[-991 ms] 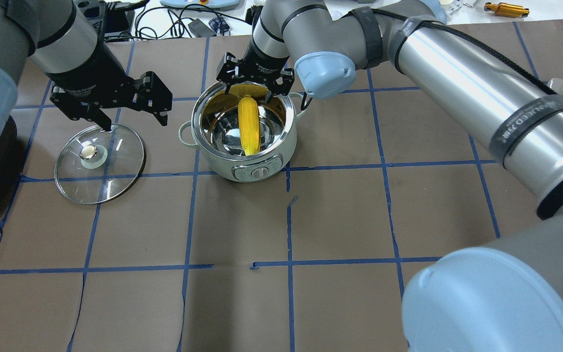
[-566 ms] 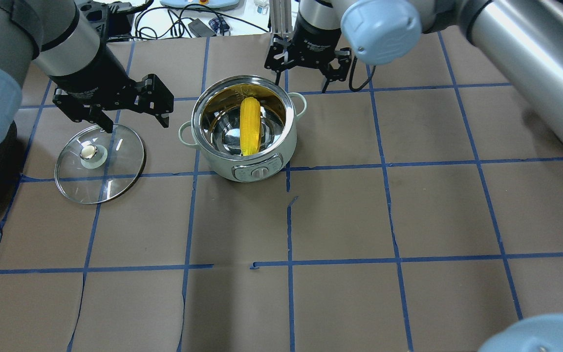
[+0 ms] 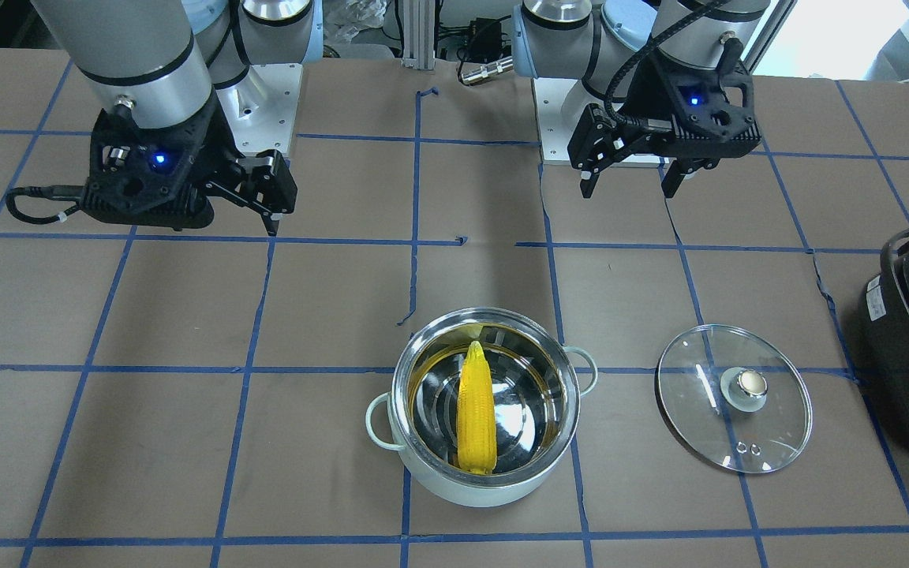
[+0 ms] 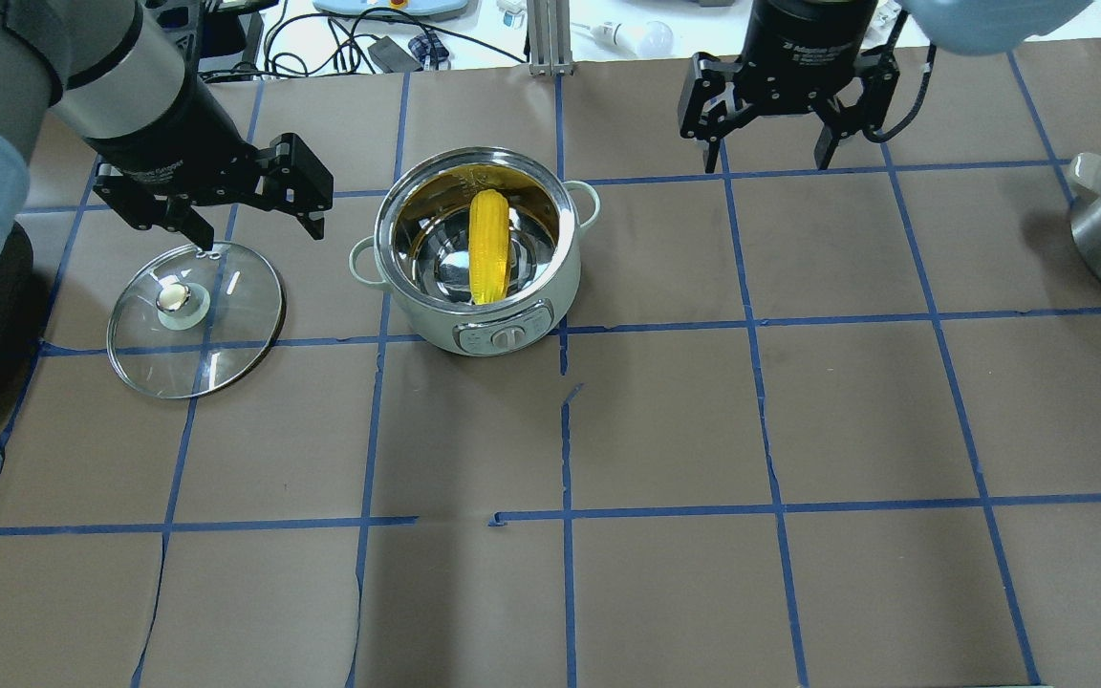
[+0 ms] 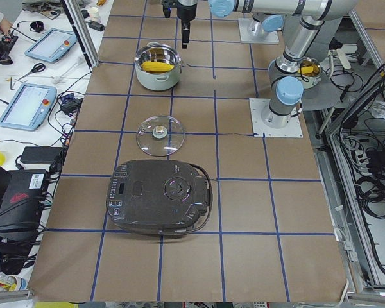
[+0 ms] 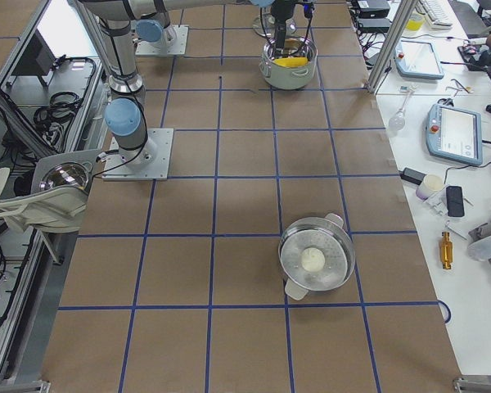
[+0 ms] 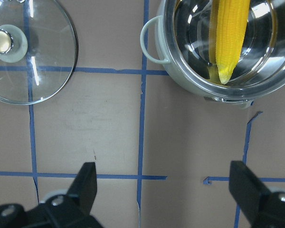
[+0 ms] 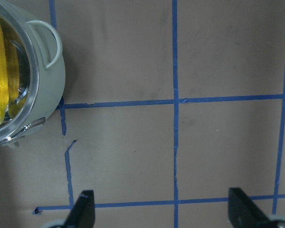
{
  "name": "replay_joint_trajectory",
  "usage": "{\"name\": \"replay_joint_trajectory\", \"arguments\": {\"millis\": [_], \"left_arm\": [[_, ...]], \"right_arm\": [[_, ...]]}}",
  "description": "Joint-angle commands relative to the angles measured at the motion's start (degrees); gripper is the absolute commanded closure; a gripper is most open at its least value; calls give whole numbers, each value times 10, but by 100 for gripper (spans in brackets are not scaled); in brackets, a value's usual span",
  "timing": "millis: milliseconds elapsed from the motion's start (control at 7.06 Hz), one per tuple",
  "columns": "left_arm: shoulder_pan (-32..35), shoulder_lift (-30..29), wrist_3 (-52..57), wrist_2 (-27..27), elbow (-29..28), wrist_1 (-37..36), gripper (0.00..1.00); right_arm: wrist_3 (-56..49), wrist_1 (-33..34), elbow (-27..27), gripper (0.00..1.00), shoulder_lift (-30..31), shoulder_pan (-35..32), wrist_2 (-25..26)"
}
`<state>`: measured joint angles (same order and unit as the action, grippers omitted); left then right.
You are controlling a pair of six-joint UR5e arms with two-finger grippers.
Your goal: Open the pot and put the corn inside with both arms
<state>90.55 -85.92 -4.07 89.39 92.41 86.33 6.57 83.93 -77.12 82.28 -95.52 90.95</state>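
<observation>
Right gripper has pulled back clear of the pot, jaws apart and empty, corn lying inside, lid off alongside, so the task looks done.

- On the brown paper-covered surface, about midway along, in the half away from the robot: round pale mint-green pot with steel inside, uncovered.
- Inside that pot: bright yellow toy corn cob, lying lengthwise, tip towards the robot.
- Left of the pot, near but apart, flat on the surface: round clear glass lid with metal knob.
- Further left, beyond the lid: black flat plastic appliance.
- Well apart, at the right end: round steel pot with pale handles, with a small pale round lump in it.
- Raised over the surface, sideways between lid and pot, touching neither: black two-finger left pincer.
- Raised to the pot's right, well apart: black two-finger right pincer.
</observation>
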Motion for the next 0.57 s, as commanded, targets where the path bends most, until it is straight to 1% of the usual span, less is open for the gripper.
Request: {"name": "replay_joint_trajectory", "arguments": {"millis": [0, 142, 425], "left_arm": [[-6, -5, 3, 5, -17, 3, 0], [-6, -4, 9, 6, -16, 18, 0], [-6, -1, 18, 10, -27, 20, 0]], "right_arm": [[-43, 0, -21, 0, 45, 34, -3], [-43, 39, -40, 0, 48, 35, -6], [-43, 55, -45, 0, 49, 33, -8]]}}
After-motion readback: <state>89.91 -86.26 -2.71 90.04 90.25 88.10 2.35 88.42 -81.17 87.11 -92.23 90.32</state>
